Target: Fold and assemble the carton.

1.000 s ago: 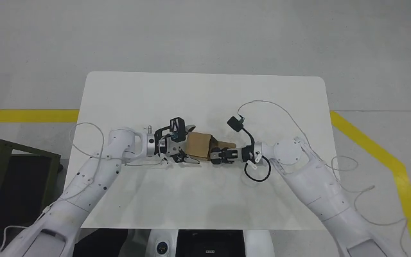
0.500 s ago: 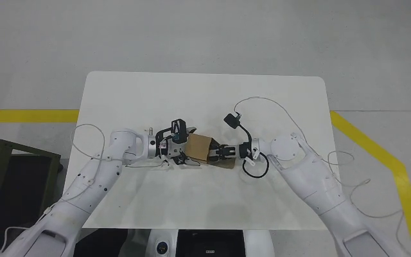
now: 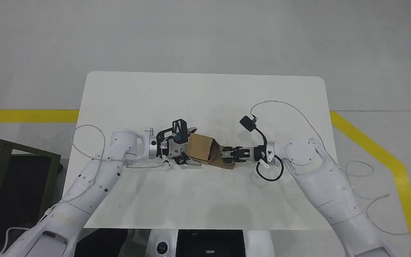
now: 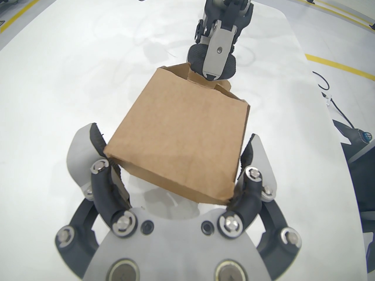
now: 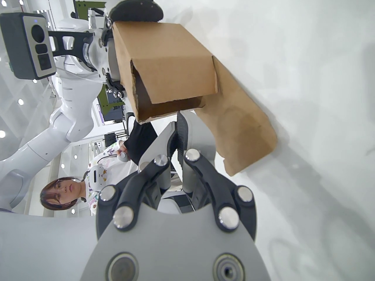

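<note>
My left gripper (image 4: 173,147) stays wide open around the carton (image 3: 200,147), which has not shifted from mid-frame in the top view. My right gripper (image 3: 227,155), fingers pressed together, has drawn back rightward from the open end. The long flap (image 5: 243,127) sticks out above the surface (image 3: 270,103).

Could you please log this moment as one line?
left hand: wide open around carton | right hand: shut, at carton's open end | long flap: unfolded
</note>
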You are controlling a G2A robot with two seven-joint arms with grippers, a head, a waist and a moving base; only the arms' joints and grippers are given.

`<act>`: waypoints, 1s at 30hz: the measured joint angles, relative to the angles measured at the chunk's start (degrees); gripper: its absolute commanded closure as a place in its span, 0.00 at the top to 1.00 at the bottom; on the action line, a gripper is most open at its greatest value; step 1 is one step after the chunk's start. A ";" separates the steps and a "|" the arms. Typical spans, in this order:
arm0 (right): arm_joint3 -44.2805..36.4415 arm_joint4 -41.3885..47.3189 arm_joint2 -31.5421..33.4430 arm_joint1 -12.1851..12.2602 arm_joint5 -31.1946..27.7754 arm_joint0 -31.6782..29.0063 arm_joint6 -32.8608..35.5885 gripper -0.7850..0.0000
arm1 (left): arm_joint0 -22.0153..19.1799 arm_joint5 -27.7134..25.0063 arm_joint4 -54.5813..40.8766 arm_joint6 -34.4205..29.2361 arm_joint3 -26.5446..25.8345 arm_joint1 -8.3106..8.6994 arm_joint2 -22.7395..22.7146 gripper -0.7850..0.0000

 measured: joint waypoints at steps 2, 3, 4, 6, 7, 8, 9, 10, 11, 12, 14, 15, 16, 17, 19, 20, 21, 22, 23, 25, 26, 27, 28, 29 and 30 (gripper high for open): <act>0.83 0.66 -0.76 -0.30 -0.65 0.30 -0.93 0.00 | 0.03 0.00 -0.09 -0.09 -0.06 -0.05 0.00 1.00; 1.10 1.04 -1.15 -0.46 -0.97 0.44 -1.39 0.00 | 0.09 -0.02 -0.15 -0.12 -0.08 -0.07 0.01 1.00; 1.36 1.40 -1.56 -0.63 -1.28 0.61 -1.80 0.00 | 0.15 -0.04 -0.19 -0.17 -0.09 -0.09 0.02 1.00; 1.91 1.81 -2.55 -1.00 -1.95 1.17 -2.50 0.00 | 0.29 -0.03 -0.28 -0.25 -0.14 -0.13 0.02 1.00; 2.16 1.88 -2.98 -1.16 -2.22 1.46 -2.74 0.00 | 0.34 -0.01 -0.33 -0.29 -0.16 -0.14 0.01 1.00; 2.52 1.98 -3.56 -1.37 -2.53 1.86 -3.04 0.00 | 0.39 0.00 -0.44 -0.35 -0.18 -0.16 -0.02 1.00; 2.82 2.08 -4.00 -1.54 -2.74 2.18 -3.20 0.00 | 0.41 -0.02 -0.54 -0.41 -0.21 -0.18 -0.03 1.00; 3.14 2.24 -4.42 -1.71 -2.93 2.50 -3.37 0.00 | 0.42 -0.06 -0.65 -0.46 -0.23 -0.21 -0.04 1.00; 3.58 2.52 -5.01 -1.95 -3.18 2.92 -3.48 0.00 | 0.43 -0.10 -0.78 -0.54 -0.24 -0.23 -0.05 1.00; 3.91 2.82 -5.45 -2.13 -3.39 3.23 -3.49 0.00 | 0.43 -0.10 -0.84 -0.61 -0.26 -0.26 -0.06 1.00; 4.69 3.35 -6.42 -2.55 -3.85 3.94 -3.71 0.00 | 0.49 -0.11 -1.03 -0.79 -0.27 -0.31 -0.05 1.00; 5.01 3.49 -6.81 -2.72 -4.02 4.20 -3.85 0.00 | 0.49 -0.15 -1.06 -0.90 -0.29 -0.33 -0.04 1.00; 5.35 3.60 -7.15 -2.88 -4.17 4.46 -3.99 0.00 | 0.49 -0.18 -1.08 -0.99 -0.31 -0.34 -0.04 1.00; 5.83 3.70 -7.55 -3.06 -4.43 4.80 -4.17 0.00 | 0.51 -0.21 -1.12 -1.10 -0.32 -0.37 -0.04 1.00; 6.55 3.86 -8.08 -3.33 -4.89 5.24 -4.43 0.00 | 0.55 -0.31 -1.21 -1.24 -0.33 -0.39 -0.05 1.00; 7.02 3.90 -8.41 -3.50 -5.18 5.52 -4.58 0.00 | 0.58 -0.37 -1.25 -1.33 -0.34 -0.41 -0.07 1.00; 7.36 3.93 -8.65 -3.63 -5.40 5.72 -4.67 0.00 | 0.60 -0.43 -1.29 -1.40 -0.34 -0.42 -0.08 1.00; 7.67 3.98 -8.87 -3.75 -5.60 5.92 -4.75 0.00 | 0.62 -0.48 -1.33 -1.47 -0.35 -0.43 -0.10 1.00; 8.04 4.04 -9.14 -3.90 -5.88 6.14 -4.90 0.00 | 0.65 -0.58 -1.38 -1.55 -0.37 -0.44 -0.12 1.00; 8.54 4.09 -9.49 -4.11 -6.22 6.43 -5.15 0.00 | 0.69 -0.73 -1.47 -1.70 -0.38 -0.46 -0.14 1.00; 8.83 4.10 -9.68 -4.22 -6.43 6.59 -5.31 0.00 | 0.73 -0.83 -1.55 -1.83 -0.41 -0.47 -0.14 1.00; 9.02 4.09 -9.79 -4.30 -6.55 6.68 -5.44 0.00 | 0.76 -0.91 -1.63 -1.94 -0.45 -0.49 -0.12 1.00; 9.18 4.09 -9.88 -4.37 -6.66 6.74 -5.57 0.00 | 0.78 -1.02 -1.70 -2.07 -0.49 -0.50 -0.09 1.00; 9.37 4.11 -9.93 -4.44 -6.83 6.80 -5.68 0.00 | 0.79 -1.12 -1.75 -2.26 -0.54 -0.52 -0.07 1.00; 9.47 4.17 -9.92 -4.47 -6.95 6.83 -5.70 0.00 | 0.79 -1.13 -1.81 -2.39 -0.55 -0.53 -0.07 1.00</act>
